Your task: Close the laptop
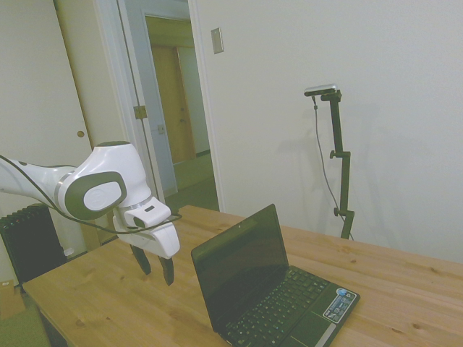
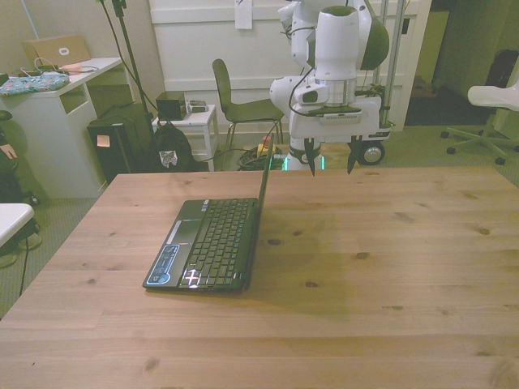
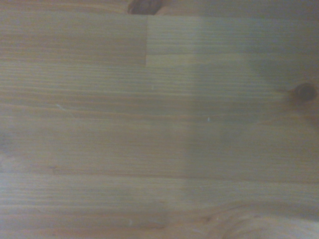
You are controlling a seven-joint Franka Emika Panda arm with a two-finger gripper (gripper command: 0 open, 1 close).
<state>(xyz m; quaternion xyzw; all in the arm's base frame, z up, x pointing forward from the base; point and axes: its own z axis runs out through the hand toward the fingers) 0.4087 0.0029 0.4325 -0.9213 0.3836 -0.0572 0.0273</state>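
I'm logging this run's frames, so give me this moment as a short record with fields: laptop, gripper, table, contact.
laptop: laptop open, lid roughly upright, screen dark, keyboard exposed
gripper: gripper open, pointing down, above the table behind the lid, on the front view's right of it
table: wooden table; wrist view shows only bare wood
contact: none visible; gripper apart from the lid
task state: lid not yet closed

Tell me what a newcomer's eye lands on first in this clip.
The open black laptop on the wooden table, its screen upright and seen edge-on in the front view. Then the gripper, fingers open, hanging above the table behind the screen without touching it.
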